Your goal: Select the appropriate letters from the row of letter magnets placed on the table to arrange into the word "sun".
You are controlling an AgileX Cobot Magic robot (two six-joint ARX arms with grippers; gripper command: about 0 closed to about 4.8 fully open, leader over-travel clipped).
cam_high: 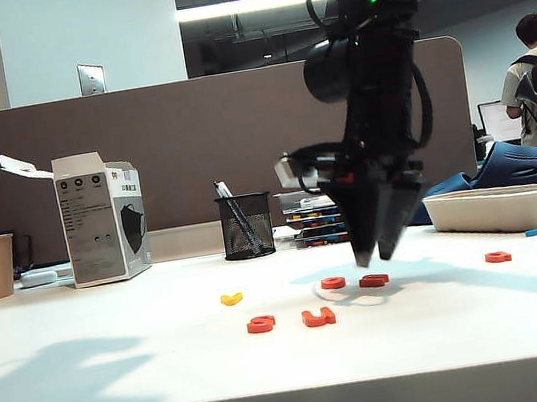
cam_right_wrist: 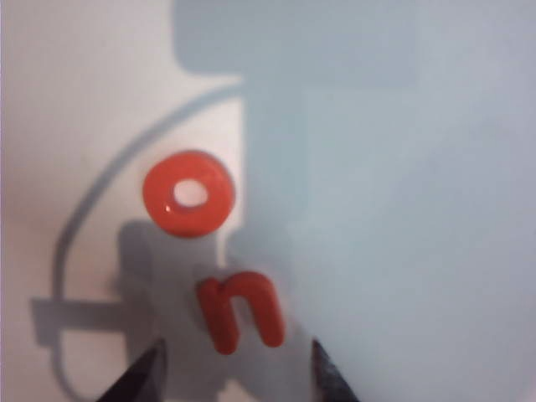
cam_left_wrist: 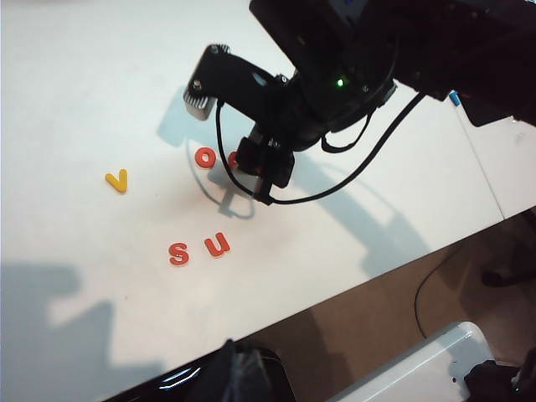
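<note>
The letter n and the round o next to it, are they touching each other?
Apart. The right wrist view shows a strip of white table between the n and the o.

Readable signs, all on the white bench [cam_left_wrist: 75, 92]: flat orange-red plastic letters s [cam_left_wrist: 178, 253] and u [cam_left_wrist: 217, 244] side by side; yellow v [cam_left_wrist: 117, 180] beyond them; orange-red o [cam_right_wrist: 188, 193] just beside orange-red n [cam_right_wrist: 240, 310]. The white carton's [cam_high: 101, 217] print is illegible.

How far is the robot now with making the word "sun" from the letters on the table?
Done: the s and the u lie side by side at the front of the table.
In hand: the right hand hangs open just above the n, beside the o, not gripping yet.
Left: grasp the n and set it after the u.
The left hand is out of view.
</note>
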